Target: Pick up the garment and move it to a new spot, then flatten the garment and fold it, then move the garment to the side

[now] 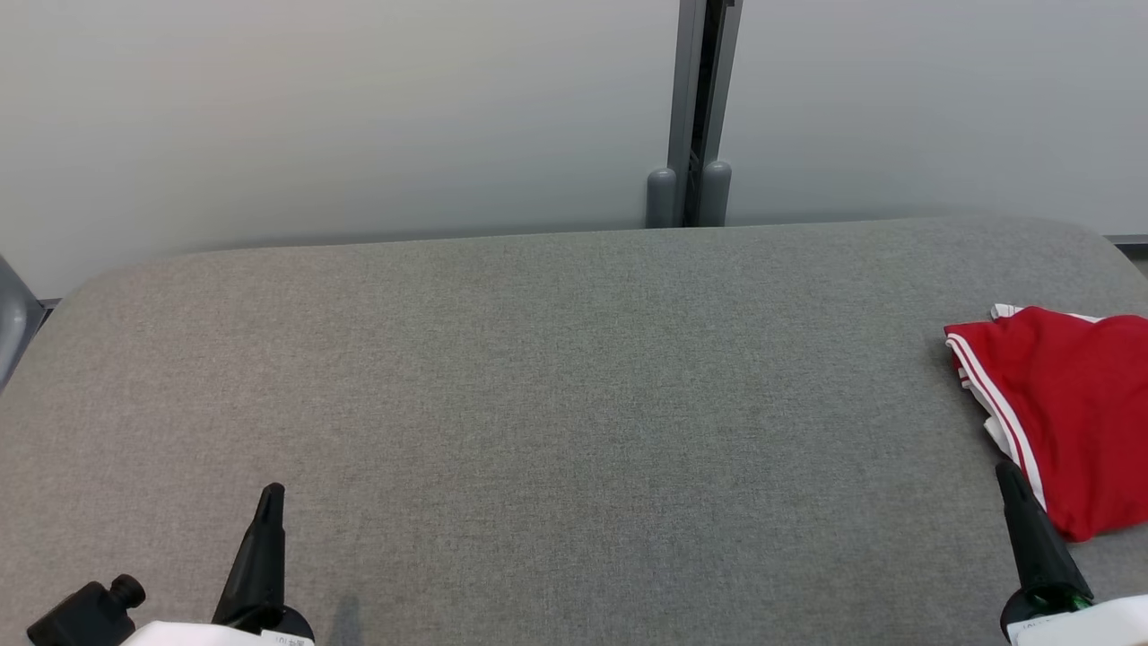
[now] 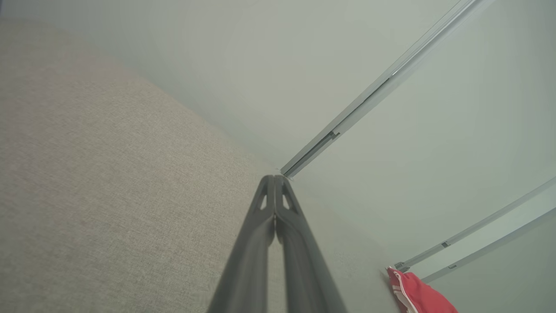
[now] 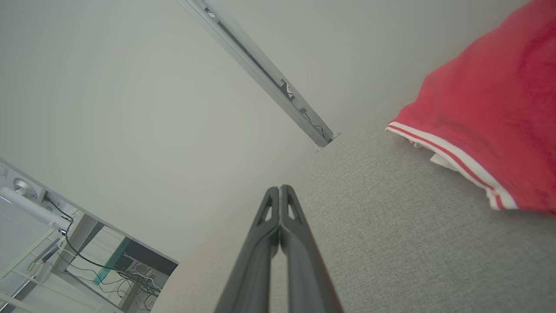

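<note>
Red garment [image 1: 1067,404] with a white-striped hem [image 1: 991,386] lies bunched or loosely folded at the far right of the grey padded table [image 1: 538,377]. The head view's right edge cuts part of it off, so I can't tell how close it runs to the table's rim. Just beside its near-left corner is the right gripper [image 1: 1012,475], fingers pressed together with nothing in them; can't tell if the tip touches cloth. The left gripper [image 1: 269,495] is well apart at the lower left over bare table, also closed and empty. Risks as I see them: (1) Going in with closed fingers would just shove the cloth right, maybe off the table, so they need to open first. (2) Layers are stacked at the hem with a white under-layer showing. A pinch there likely catches only the top ply, and the thing unrolls or hangs lopsided on the lift. (3) The table cover is a coarse weave, and cloth on cloth drags, so sliding instead of lifting will likely wrinkle it or undo any fold. (4) The left arm has a long reach across to help, and a two-handed grab risks the arms crowding each other on the right. (5) Grasp points on the hidden far side of the garment are a guess unless the waist turns. If this is actually the end state, folded and parked aside, the main risk is the right finger snagging that corner when it moves.
</note>
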